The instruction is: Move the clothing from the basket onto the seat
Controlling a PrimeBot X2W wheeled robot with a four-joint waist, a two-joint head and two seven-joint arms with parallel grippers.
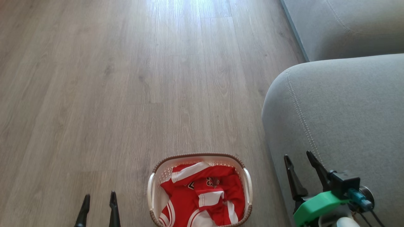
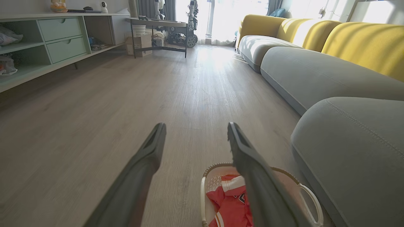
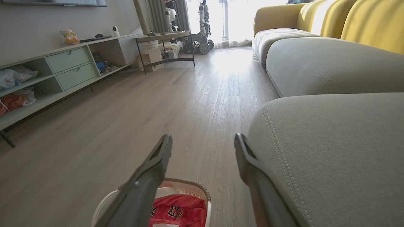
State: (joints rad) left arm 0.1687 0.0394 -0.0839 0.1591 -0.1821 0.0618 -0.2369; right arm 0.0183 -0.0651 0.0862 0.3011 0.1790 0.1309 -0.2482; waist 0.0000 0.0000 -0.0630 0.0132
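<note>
The red clothing (image 1: pixel 202 195) with white trim lies crumpled inside the cream basket (image 1: pixel 152 189) on the floor at the bottom centre of the head view. The grey seat (image 1: pixel 341 110) bulges just right of the basket. My left gripper (image 1: pixel 98 198) hangs open over bare floor, left of the basket. My right gripper (image 1: pixel 300 157) stands open over the seat's front edge, right of the basket. In the left wrist view the basket (image 2: pixel 311 198) and clothing (image 2: pixel 232 205) sit under the right finger. The right wrist view has the basket (image 3: pixel 192 184) and clothing (image 3: pixel 180 211) low between the fingers (image 3: pixel 156 164).
Wooden floor (image 1: pixel 126 78) stretches ahead and to the left. A second grey sofa section (image 1: pixel 344 25) lies farther back on the right. Across the room stand a pale green shelf unit (image 3: pixel 63 69), a small table (image 3: pixel 164 36) and another wheeled robot (image 3: pixel 202 37).
</note>
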